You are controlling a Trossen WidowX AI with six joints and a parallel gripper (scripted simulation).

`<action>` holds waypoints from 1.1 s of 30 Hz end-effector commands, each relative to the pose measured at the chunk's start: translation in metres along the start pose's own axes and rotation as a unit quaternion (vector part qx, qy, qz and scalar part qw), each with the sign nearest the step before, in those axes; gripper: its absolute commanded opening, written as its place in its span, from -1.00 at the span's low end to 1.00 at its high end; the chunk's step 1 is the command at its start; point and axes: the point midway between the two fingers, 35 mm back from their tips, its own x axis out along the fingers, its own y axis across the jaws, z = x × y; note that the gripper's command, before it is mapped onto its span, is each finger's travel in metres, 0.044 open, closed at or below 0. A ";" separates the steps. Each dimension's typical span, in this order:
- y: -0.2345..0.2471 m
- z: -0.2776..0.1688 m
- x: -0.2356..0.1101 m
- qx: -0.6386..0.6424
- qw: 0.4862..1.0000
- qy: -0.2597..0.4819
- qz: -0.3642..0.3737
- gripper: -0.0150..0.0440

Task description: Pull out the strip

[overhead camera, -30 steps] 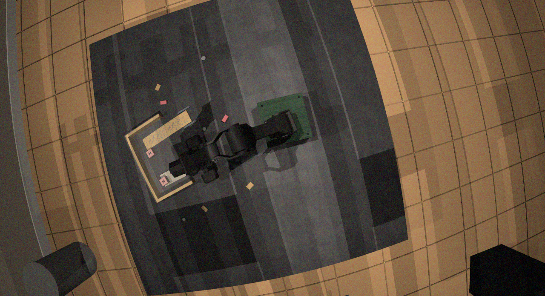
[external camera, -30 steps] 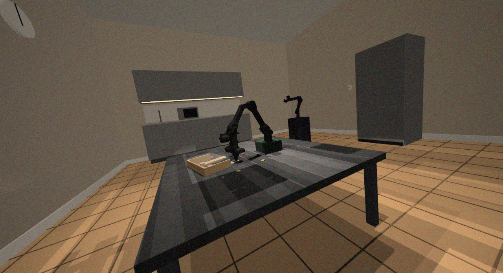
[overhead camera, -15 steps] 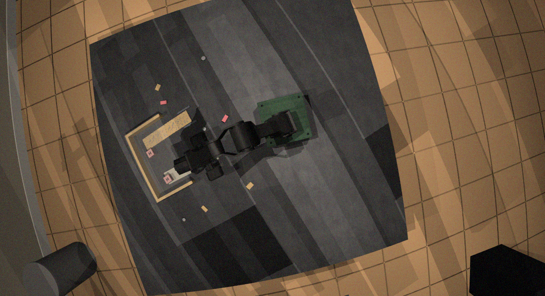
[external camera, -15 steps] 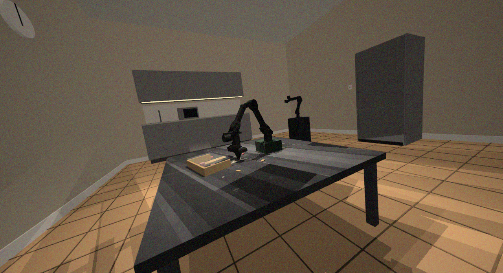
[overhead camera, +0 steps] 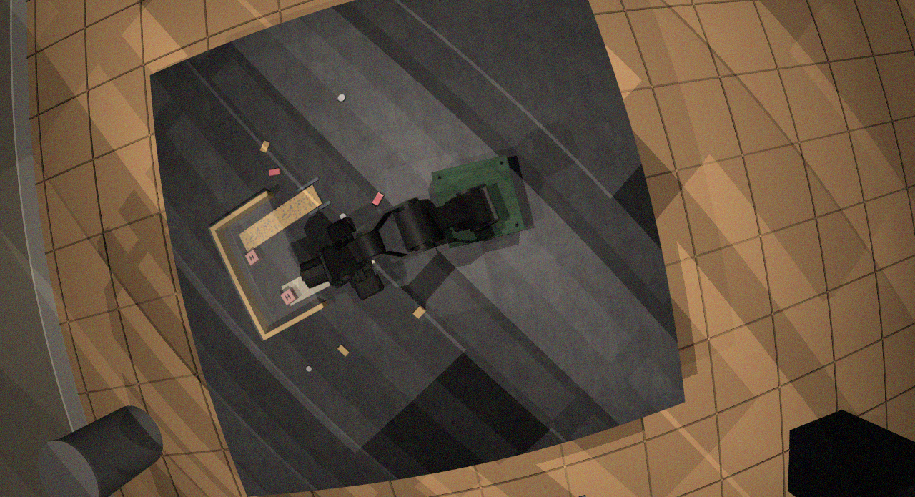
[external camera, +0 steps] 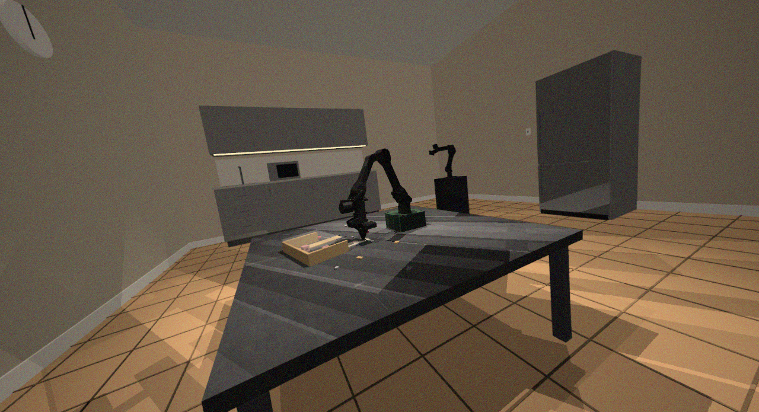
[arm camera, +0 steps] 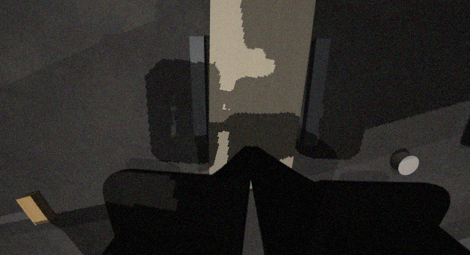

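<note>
Labelled cube (overhead camera: 287, 295) on the pale strip (overhead camera: 308, 288) inside the open tray (overhead camera: 225, 264) on the worktop (overhead camera: 512, 340), claw (arm camera: 250, 183) pressed down on that strip's near end, fingers together, gripping nothing, mottled tan strip (overhead camera: 280, 218) beside it.

Pale cream strip (overhead camera: 312, 287), pink lettered cube (overhead camera: 287, 295), speckled tan strip (overhead camera: 280, 218), green base (overhead camera: 505, 193)

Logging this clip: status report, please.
End effector shut, empty, tips low over the pale strip. Labelled cube on that strip, inside tray. Nothing in the way.
</note>
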 end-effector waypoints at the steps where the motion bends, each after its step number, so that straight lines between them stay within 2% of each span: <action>1: -0.001 -0.012 0.003 -0.002 1.000 0.009 -0.001 -0.49; 33: -0.002 -0.060 0.004 -0.002 1.000 0.011 -0.001 -0.49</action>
